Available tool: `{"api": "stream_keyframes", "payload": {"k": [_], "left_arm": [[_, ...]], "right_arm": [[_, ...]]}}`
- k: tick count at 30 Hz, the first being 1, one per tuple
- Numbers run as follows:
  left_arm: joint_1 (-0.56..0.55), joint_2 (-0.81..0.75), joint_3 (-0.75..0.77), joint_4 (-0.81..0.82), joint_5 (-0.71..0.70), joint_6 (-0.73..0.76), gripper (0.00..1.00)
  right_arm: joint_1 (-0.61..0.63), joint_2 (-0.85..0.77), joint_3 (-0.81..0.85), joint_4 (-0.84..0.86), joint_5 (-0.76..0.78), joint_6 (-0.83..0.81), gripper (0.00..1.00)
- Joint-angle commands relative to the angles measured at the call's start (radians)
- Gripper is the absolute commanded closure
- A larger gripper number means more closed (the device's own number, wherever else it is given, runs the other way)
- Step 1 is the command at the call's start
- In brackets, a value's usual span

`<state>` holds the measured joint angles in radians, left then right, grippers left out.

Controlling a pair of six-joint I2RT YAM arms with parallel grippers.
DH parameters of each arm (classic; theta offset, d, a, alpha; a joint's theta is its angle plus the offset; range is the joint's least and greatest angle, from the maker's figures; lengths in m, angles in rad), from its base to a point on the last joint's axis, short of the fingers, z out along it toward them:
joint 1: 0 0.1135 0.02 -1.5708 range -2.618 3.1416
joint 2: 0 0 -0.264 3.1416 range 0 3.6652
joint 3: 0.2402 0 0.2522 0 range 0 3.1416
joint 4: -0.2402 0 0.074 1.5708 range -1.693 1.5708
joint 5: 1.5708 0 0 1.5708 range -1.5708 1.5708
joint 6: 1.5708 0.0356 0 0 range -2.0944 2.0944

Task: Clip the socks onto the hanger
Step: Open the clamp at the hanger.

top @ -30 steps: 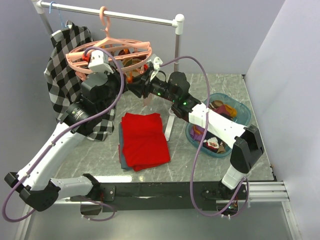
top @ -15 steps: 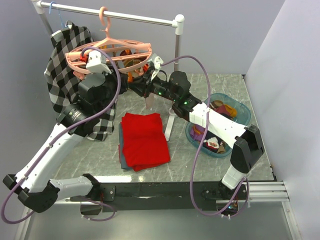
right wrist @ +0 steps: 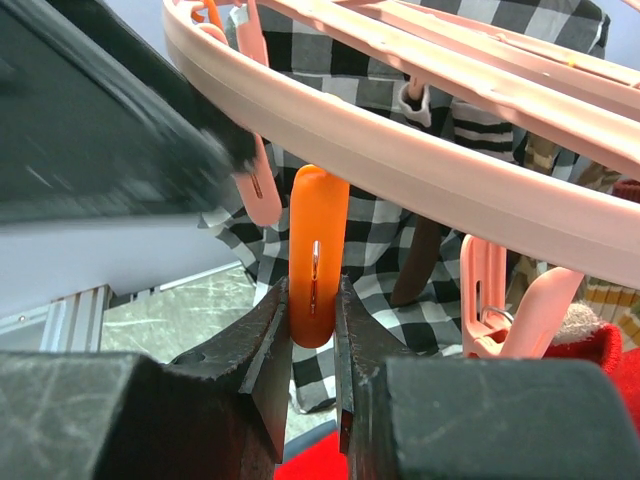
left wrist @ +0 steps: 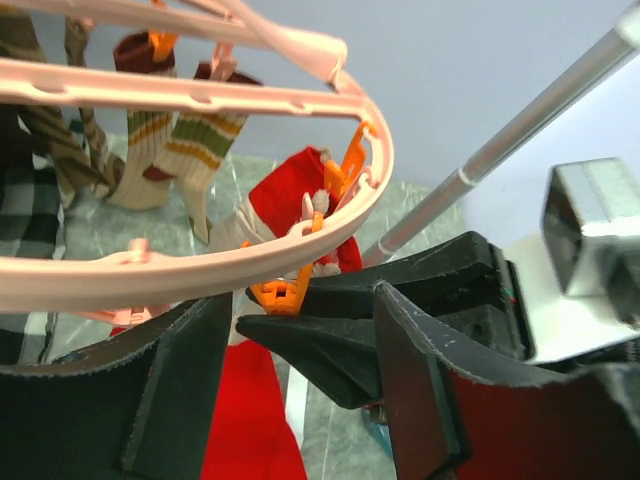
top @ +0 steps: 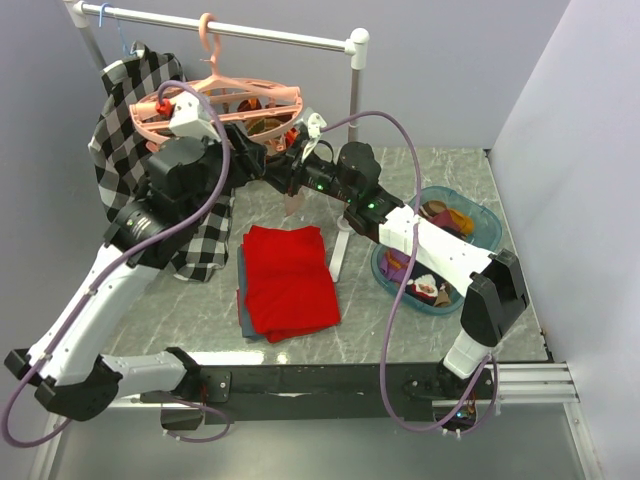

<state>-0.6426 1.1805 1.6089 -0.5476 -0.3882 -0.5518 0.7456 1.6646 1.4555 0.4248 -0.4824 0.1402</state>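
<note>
Right wrist view is showing the right tool (right wrist: 312, 335) squeezing an orange clip (right wrist: 318, 250) under the hanger (right wrist: 420, 170), probably to open it for a sock. The left tool (left wrist: 300, 310) is hovering wide and empty alongside, while striped socks (left wrist: 190, 150) are hanging clipped.

— Bright, even, lit from overhead?
— Yes. Only faint, soft shadows on the table (top: 200, 300).
— And up close?
— Crisp on the hanger (left wrist: 200, 95), blurred along the nearest black edges.

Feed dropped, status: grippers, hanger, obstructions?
Right gripper shut on orange plastic clip. Left gripper open beside round salmon-pink plastic hanger. Black-and-white checked shirt behind.
</note>
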Motion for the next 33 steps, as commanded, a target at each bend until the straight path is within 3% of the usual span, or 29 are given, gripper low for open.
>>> {"api": "stream_keyframes", "payload": {"k": [1, 8, 20, 31, 33], "left_arm": [[0.027, 0.041, 0.057, -0.015, 0.041, -0.033, 0.36], [0.089, 0.08, 0.074, -0.011, 0.106, -0.036, 0.34], [0.112, 0.123, 0.108, 0.049, 0.12, -0.031, 0.45], [0.115, 0.11, 0.052, 0.097, 0.13, -0.033, 0.66], [0.115, 0.102, 0.039, 0.101, 0.126, -0.03, 0.73]], "right_arm": [[-0.002, -0.043, 0.055, 0.005, -0.028, -0.008, 1.0], [-0.002, -0.042, 0.052, -0.003, -0.038, -0.017, 1.0], [0.0, -0.019, 0.06, -0.04, -0.039, -0.042, 1.0], [0.003, -0.003, 0.078, -0.084, -0.027, -0.062, 1.0], [0.001, -0.014, 0.074, -0.095, -0.019, -0.062, 0.95]]}}
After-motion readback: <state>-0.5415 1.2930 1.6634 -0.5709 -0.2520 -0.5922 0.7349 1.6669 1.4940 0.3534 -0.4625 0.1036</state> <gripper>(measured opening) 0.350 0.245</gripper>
